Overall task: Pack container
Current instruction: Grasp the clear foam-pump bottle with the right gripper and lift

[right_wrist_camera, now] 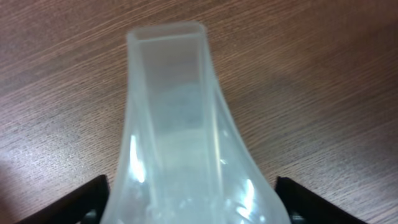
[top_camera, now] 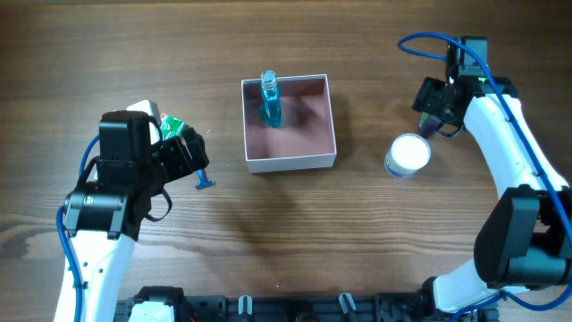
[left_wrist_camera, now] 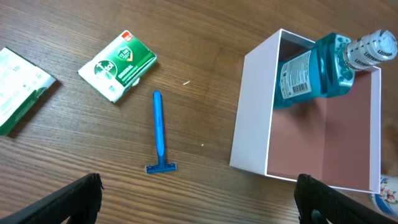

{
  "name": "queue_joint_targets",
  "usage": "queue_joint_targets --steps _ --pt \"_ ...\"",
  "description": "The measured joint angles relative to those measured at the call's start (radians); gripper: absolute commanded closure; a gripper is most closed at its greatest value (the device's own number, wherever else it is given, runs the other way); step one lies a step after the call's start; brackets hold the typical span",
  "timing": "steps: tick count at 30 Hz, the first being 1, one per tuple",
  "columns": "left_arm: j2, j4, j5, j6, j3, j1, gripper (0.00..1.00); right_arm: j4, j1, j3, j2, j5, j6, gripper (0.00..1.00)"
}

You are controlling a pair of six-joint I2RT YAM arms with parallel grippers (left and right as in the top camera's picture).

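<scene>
Left gripper (left_wrist_camera: 196, 186) is held open, its two fingers spread wide with nothing between them. Just ahead of it, slightly toward its left finger, a blue razor (left_wrist_camera: 160, 134) is laid flat on the table (left_wrist_camera: 74, 149), with the head end nearest the hand and the handle pointing straight away. That long axis is thus set across the closing line of the fingers, which is judged to suit a plain descent and a pinch on the handle. Ahead and toward the right finger's side the container (left_wrist_camera: 249, 118) is found, open side up. A blue mouthwash bottle (left_wrist_camera: 311, 71) is seen inside it at the far wall, and the nearer pink floor is bare. Two green packets (left_wrist_camera: 118, 65) are placed ahead on the left finger's side, apart from the razor. Right gripper (right_wrist_camera: 193, 193) is closing around a translucent plastic piece (right_wrist_camera: 171, 106) and is set well beyond the container, so the razor is judged to fall to the left arm.
</scene>
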Motion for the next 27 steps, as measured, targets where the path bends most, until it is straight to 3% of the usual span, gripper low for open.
queue_joint_targets --steps 4,10,18,27 --pt "0.0 0.002 0.0 0.0 0.0 0.0 0.0 0.002 0.0 -0.001 0.0 0.0 -0.004 0.37" --pt "0.0 0.001 0.0 0.0 0.0 0.0 0.0 0.004 0.0 -0.001 0.0 0.0 -0.006 0.43" --pt "0.0 0.001 0.0 0.0 0.0 0.0 0.0 0.005 0.0 -0.001 0.0 0.0 -0.006 0.46" --pt "0.0 0.0 0.0 0.0 0.0 0.0 0.0 0.008 0.0 -0.001 0.0 0.0 -0.006 0.44"
